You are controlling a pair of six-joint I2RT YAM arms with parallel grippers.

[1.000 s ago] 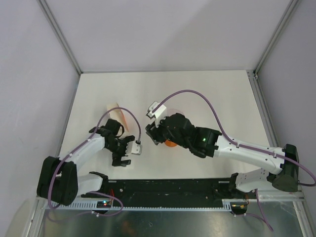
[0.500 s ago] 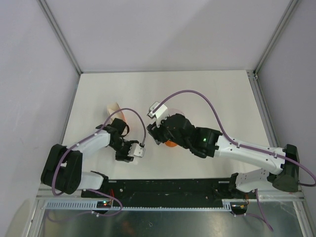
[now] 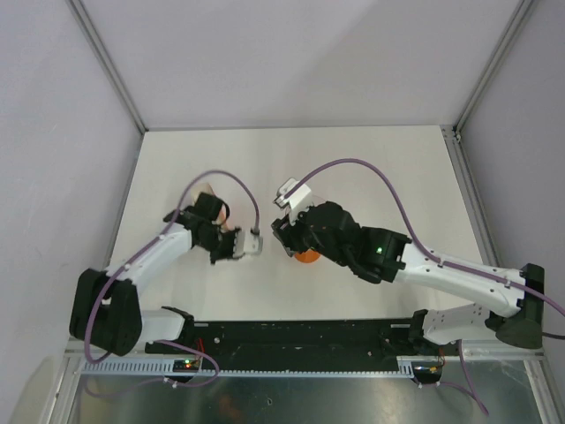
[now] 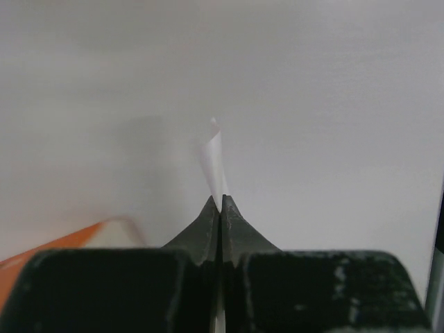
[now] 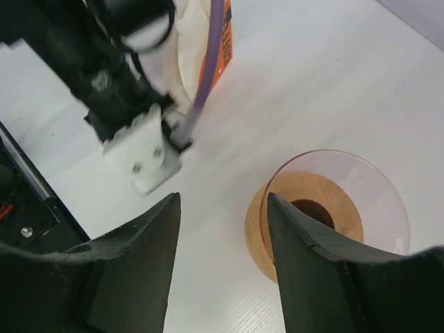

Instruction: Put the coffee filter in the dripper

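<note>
Early stage: the left pincer [image 4: 220,202] is clamped on the filter [image 4: 216,156], a thin white paper sliver poking past its tips over the worktop [image 4: 333,104]. The dripper [image 5: 371,198] sits empty below the open, empty right pincer [image 5: 222,208]; carrying and seating remain

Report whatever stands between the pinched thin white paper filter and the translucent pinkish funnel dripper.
Only tabletop separates filter and dripper, but the open right gripper hangs partly over the dripper, likely blocking entry from above.
</note>
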